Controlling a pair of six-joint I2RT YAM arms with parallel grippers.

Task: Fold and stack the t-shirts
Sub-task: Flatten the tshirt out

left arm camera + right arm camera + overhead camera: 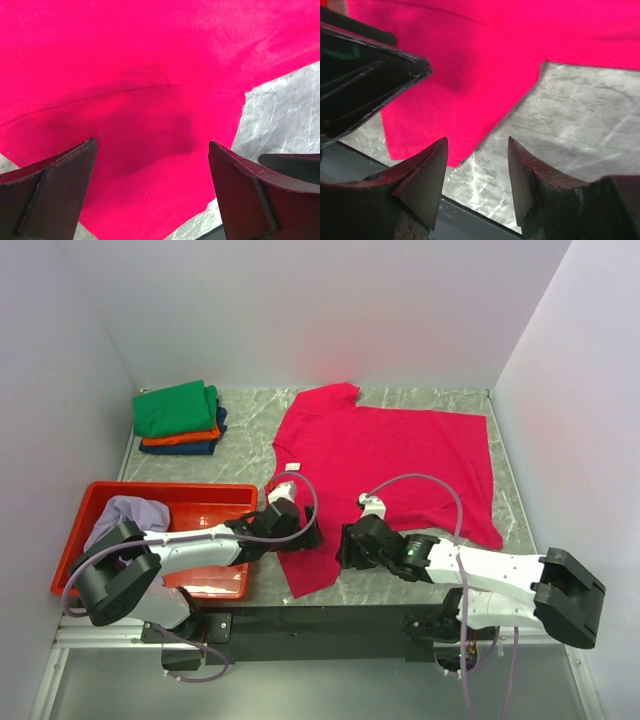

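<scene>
Far left first: the red tray (200,489) sits at the near-left of the marbled table (250,415); the pale lavender t-shirt (128,512) lies bunched inside it, partly under the left arm. Behind the tray, in the far-left corner, there's a folded stack: green t-shirt (176,408) on top, orange t-shirt (182,436) under it, dark blue t-shirt (195,448) at the bottom.

Moving to the middle, the crimson-pink t-shirt (390,455) is spread flat across the table, collar to the left, hem out to the right; its near-left flap (a sleeve, by the look of it) reaches towards the arms' bases. Here's the action: the left gripper (152,145) is over that flap with its fingers spread wide, only pink cloth showing in the gap between them and nothing pinched; whether the tips touch the fabric, I cannot tell.

Just to its right, the right gripper (477,142) faces it, close by; its fingers stand apart too, nothing between them, poised over the flap's edge where pink cloth (485,70) meets bare marble; the two grippers are near each other but not touching.
</scene>
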